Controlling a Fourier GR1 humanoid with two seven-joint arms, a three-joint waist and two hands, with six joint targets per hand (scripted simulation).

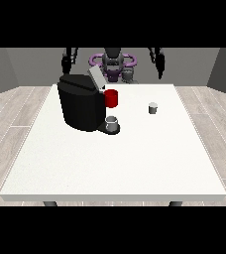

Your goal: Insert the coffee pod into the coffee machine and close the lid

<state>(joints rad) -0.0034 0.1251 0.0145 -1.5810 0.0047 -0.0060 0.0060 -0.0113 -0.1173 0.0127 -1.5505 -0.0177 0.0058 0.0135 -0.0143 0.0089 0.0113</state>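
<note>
Hand at view's left (66, 63) raised behind large white desk (110, 163), holding nothing, fingers unreadable. Boxy black coffee machine (80, 103), grey lid (96, 78) tilted open. Small grey cylindrical coffee pod (153, 107) upright on desk, well apart from machine: likely light, stiff, pinchable round sides. Hand at view's right (159, 63) likewise raised, fingers unreadable.

Coffee pod (153, 107) lies right of coffee machine (82, 102).

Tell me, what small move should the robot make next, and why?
Probably reach the hand at the view's right down toward the coffee pod. The pod stands alone on the table, apart from the coffee machine, whose lid is up, and both hands, the other included, hang raised near the robot's body, holding nothing.
</note>
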